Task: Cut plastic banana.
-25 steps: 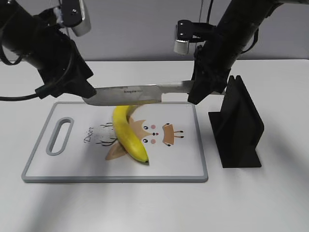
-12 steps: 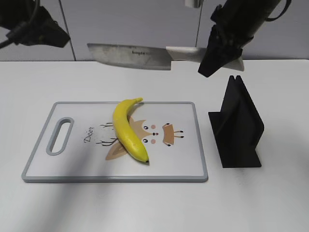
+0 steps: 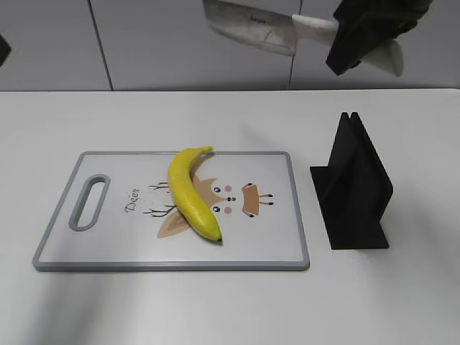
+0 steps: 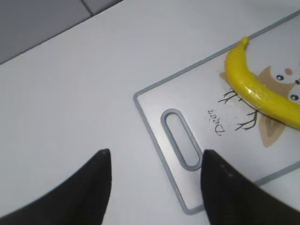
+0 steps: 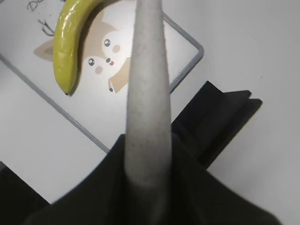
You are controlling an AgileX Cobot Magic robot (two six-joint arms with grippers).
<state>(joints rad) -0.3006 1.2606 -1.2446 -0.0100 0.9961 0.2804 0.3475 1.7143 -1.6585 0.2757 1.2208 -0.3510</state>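
The banana (image 3: pixel 190 194) lies whole on the cutting board (image 3: pixel 266 248), its stem toward the far edge and its dark tip toward the near edge, across the printed fox face. The board rests on the white worktop (image 3: pixel 215 302), with a black knife stand (image 3: pixel 353 194) just beside its right edge. The right pincer (image 3: pixel 359 39) is clamped on the pale handle of a knife (image 3: pixel 251 25), held high above the worktop. The left pincer (image 4: pixel 154 183) is spread open, empty, high above the worktop, away from the board.
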